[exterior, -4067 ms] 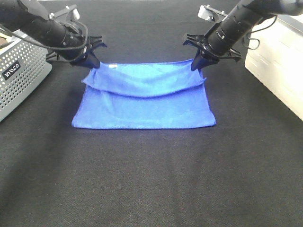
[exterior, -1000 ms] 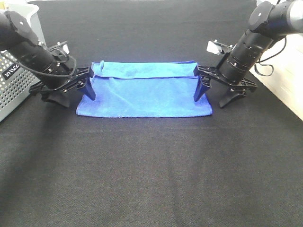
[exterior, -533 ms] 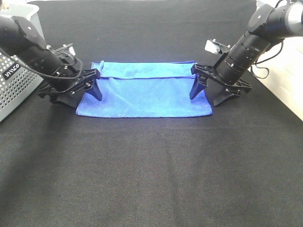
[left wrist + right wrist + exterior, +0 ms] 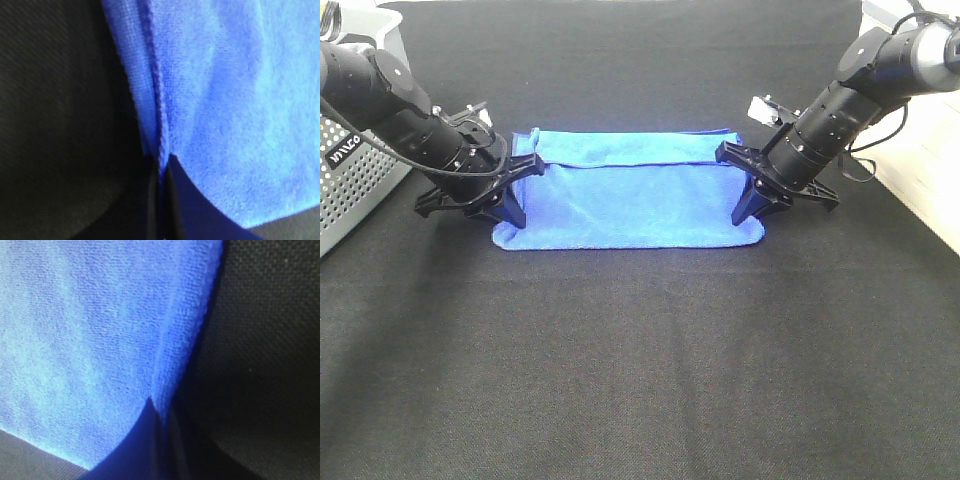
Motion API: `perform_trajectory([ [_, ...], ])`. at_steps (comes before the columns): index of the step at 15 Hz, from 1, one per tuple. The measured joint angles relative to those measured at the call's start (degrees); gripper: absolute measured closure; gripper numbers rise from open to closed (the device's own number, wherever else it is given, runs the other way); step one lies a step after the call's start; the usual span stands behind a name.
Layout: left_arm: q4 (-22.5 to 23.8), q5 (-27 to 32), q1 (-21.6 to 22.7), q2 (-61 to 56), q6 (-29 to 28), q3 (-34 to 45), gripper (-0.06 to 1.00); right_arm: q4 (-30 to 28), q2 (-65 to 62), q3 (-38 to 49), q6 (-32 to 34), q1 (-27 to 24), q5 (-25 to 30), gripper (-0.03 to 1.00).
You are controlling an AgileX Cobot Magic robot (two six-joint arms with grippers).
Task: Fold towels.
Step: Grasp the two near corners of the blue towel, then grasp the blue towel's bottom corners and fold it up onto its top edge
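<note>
A blue towel [image 4: 630, 195] lies flat on the black cloth table, with a narrow strip folded over along its far edge. My left gripper [image 4: 510, 207] is low on the towel's near-left corner and shut on its edge. In the left wrist view the fingertips [image 4: 172, 210] meet with the towel's hem [image 4: 150, 100] pinched between them. My right gripper [image 4: 750, 207] is low on the near-right corner and shut on that edge. In the right wrist view the fingertips [image 4: 145, 440] meet on the towel's hem [image 4: 175, 350].
A grey perforated basket [image 4: 350, 165] stands at the left edge, close behind the left arm. A white box or surface [image 4: 925, 150] runs along the right edge. The black cloth [image 4: 640, 360] stretches in front of the towel.
Both grippers moved from the towel's sides down to its near corners and closed on them. The near corners have pulled slightly inward and look rounded.
</note>
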Motion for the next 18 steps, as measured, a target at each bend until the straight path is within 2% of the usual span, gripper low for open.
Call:
perform_trajectory([
  [3, 2.12, 5.9, 0.11, -1.6, 0.0, 0.29, 0.93, -2.46, -1.55, 0.17, 1.03, 0.0, 1.6, 0.97],
  [5, 3.72, 9.45, 0.23, -4.58, 0.0, 2.86, 0.93, -2.86, -2.98, 0.8, 1.03, 0.11, 5.79, 0.97],
  [8, 4.98, 8.82, 0.23, -9.51, 0.97, 11.69, 0.93, -0.8, -7.28, 9.28, -0.86, 0.23, 4.98, 0.97],
  [10, 5.39, 6.88, 0.23, -13.35, 1.72, 19.88, 0.93, 1.09, -12.95, 18.68, -2.75, 0.23, 2.01, 0.97],
  [12, 5.33, 5.5, 0.23, -15.58, 2.58, 24.24, 0.93, 1.49, -15.3, 24.69, -3.72, 0.29, -0.06, 0.97],
  [16, 5.27, 4.76, 0.23, -17.36, 3.95, 25.9, 0.93, 1.49, -15.64, 27.04, -5.04, 0.29, -1.55, 0.97],
  [18, 5.39, 5.73, 0.17, -17.65, 2.75, 23.55, 0.93, 1.49, -15.99, 25.61, -5.1, 0.29, -1.72, 0.97],
])
